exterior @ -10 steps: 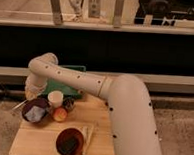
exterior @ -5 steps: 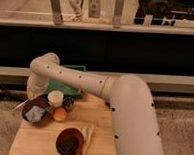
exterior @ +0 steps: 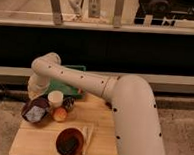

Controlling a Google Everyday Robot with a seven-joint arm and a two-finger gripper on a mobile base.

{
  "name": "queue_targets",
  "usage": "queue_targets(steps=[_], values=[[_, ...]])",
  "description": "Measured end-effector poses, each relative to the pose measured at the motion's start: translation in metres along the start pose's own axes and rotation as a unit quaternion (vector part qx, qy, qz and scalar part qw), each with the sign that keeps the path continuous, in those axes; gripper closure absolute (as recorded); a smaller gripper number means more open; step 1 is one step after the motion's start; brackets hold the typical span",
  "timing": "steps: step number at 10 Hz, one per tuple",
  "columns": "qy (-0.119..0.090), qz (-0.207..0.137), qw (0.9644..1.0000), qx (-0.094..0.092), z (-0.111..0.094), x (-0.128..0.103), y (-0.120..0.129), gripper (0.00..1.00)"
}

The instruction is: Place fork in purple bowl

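Observation:
The dark purple bowl (exterior: 36,111) stands at the left edge of the wooden table (exterior: 101,142). A pale silvery shape (exterior: 34,114) shows inside it; it looks like a crumpled packet, though I cannot tell for sure. My white arm reaches across from the right, bends at the far left and comes down over the bowl. The gripper (exterior: 33,95) is just above the bowl's back rim. I cannot tell whether it touches the pale shape.
A white cup (exterior: 55,97) and an orange fruit (exterior: 61,114) sit right of the purple bowl. A reddish-brown bowl (exterior: 70,141) and light wooden sticks (exterior: 87,138) lie at the front. A green tray (exterior: 66,85) stands behind, under my arm.

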Motion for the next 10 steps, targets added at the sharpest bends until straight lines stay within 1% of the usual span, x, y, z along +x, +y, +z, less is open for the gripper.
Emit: queue_targets(steps=[4,6,10], values=[[0.008,-0.01,0.9999,-0.002,-0.0011,-0.0043,-0.005,0.2],[0.013,-0.008,0.9999,0.0,-0.0032,-0.003,-0.0058,0.2],[0.013,-0.01,0.9999,0.0,-0.003,-0.005,-0.0072,0.2]])
